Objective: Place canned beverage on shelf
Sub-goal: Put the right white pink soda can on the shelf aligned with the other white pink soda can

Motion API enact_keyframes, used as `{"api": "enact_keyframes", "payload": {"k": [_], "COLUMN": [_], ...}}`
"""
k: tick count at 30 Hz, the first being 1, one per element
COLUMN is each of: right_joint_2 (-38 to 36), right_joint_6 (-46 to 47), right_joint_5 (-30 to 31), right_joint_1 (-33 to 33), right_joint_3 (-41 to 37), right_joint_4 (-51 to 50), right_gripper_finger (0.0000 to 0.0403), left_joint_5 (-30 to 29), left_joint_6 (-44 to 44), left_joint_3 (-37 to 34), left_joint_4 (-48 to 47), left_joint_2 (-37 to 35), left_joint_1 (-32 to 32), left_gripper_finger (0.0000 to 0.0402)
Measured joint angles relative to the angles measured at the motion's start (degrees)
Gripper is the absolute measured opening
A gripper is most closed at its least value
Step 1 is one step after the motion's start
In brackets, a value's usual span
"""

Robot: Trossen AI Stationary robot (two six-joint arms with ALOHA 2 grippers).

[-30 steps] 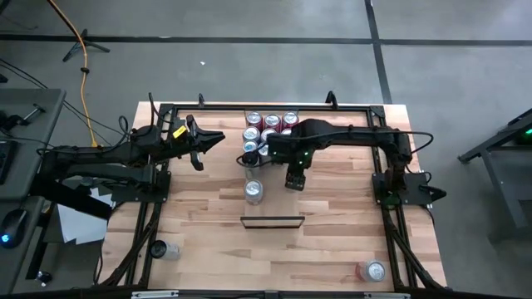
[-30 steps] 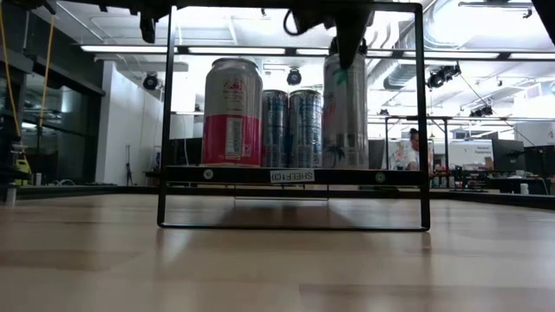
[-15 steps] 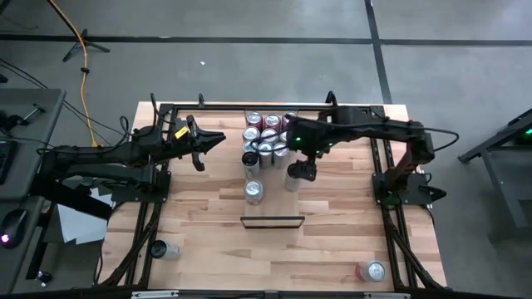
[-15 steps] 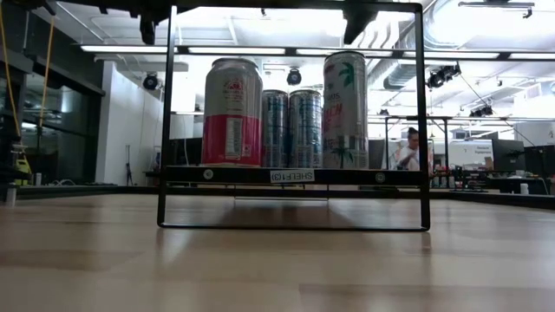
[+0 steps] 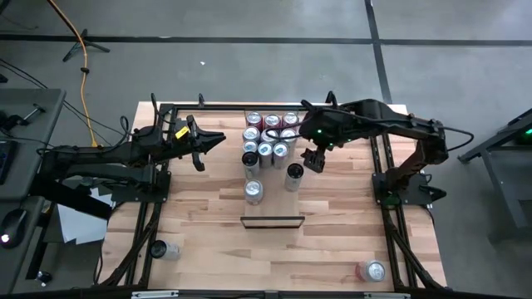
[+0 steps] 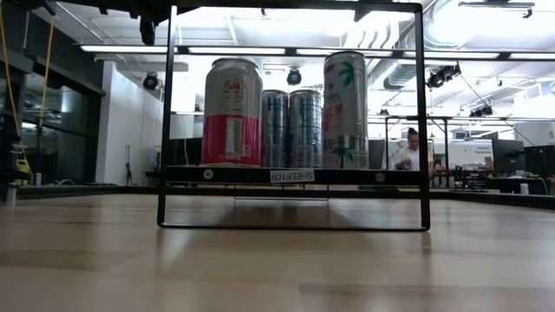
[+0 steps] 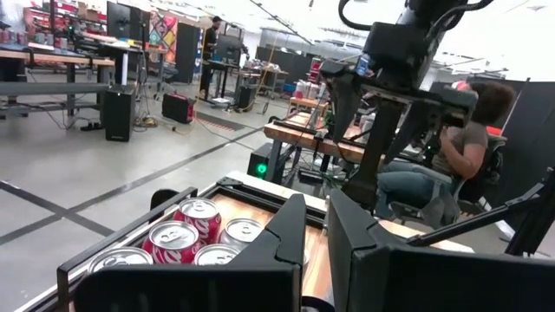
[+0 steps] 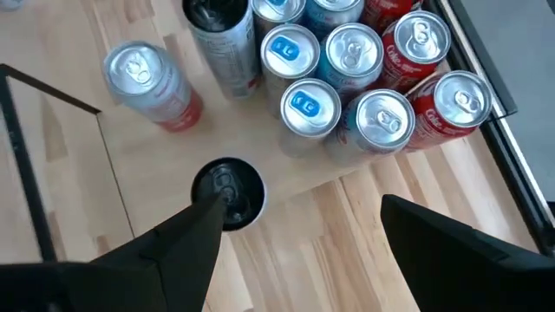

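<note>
A tall white can with a dark top (image 5: 294,173) (image 6: 345,108) (image 8: 227,192) stands upright on its base on the shelf's light wood panel (image 8: 160,160), behind the shelf's dark front strip (image 6: 290,176) (image 5: 272,222). My right gripper (image 5: 313,159) (image 8: 299,208) hangs open above the can, toward the far right, pointing steeply down with nothing between its fingers. My left gripper (image 5: 218,139) (image 7: 316,230) is shut and empty, held level at the far left and pointing at the cans.
A red can (image 5: 253,191) (image 6: 231,113) stands left of the tall one. Several cans (image 5: 268,133) are clustered behind at the far side. Loose cans lie near left (image 5: 164,249) and near right (image 5: 371,271). A person (image 7: 460,130) sits beyond the table.
My right gripper has risen from the tall can's top and drawn back toward the table's far right, tipping less steeply. The can stays upright where it stood.
</note>
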Motion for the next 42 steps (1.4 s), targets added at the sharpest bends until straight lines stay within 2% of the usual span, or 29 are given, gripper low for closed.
{"api": "enact_keyframes", "payload": {"k": [12, 16, 18, 21, 25, 28, 32, 42], "right_joint_2": [-3.1, -4.4, -6.9, -12.9, -21.2, -25.2, -27.7, -28.0], "right_joint_6": [0.2, 0.3, 1.2, 4.7, 11.8, 15.8, 17.5, 15.3], "right_joint_5": [4.6, 8.3, 9.9, 10.6, 9.0, 7.9, 7.8, 9.0], "right_joint_1": [1.2, 2.7, 3.6, 4.7, 6.1, 6.7, 6.9, 6.9], "right_joint_3": [-0.2, -1.1, -5.2, -16.4, -30.7, -37.0, -40.8, -41.4], "right_joint_4": [-3.4, -3.6, -1.4, 4.7, 14.6, 19.9, 22.7, 22.7], "right_gripper_finger": [0.0299, 0.0299, 0.0299, 0.0299, 0.0299, 0.0299, 0.0299, 0.0299], "left_joint_5": [0.0, 0.0, 0.0, 0.0, 0.0, 0.0, 0.0, 0.0], "left_joint_6": [0.0, 0.0, 0.0, 0.0, 0.0, 0.0, 0.0, 0.0], "left_joint_3": [0.0, 0.0, 0.0, 0.0, 0.0, 0.0, 0.0, 0.0], "left_joint_4": [0.0, 0.0, -0.1, 0.0, 0.0, 0.0, 0.0, 0.0], "left_joint_2": [0.0, 0.0, 0.0, 0.0, 0.0, 0.0, 0.0, 0.0], "left_joint_1": [0.0, 0.0, 0.0, 0.0, 0.0, 0.0, 0.0, 0.0], "left_gripper_finger": [0.0, 0.0, 0.0, 0.0, 0.0, 0.0, 0.0, 0.0]}}
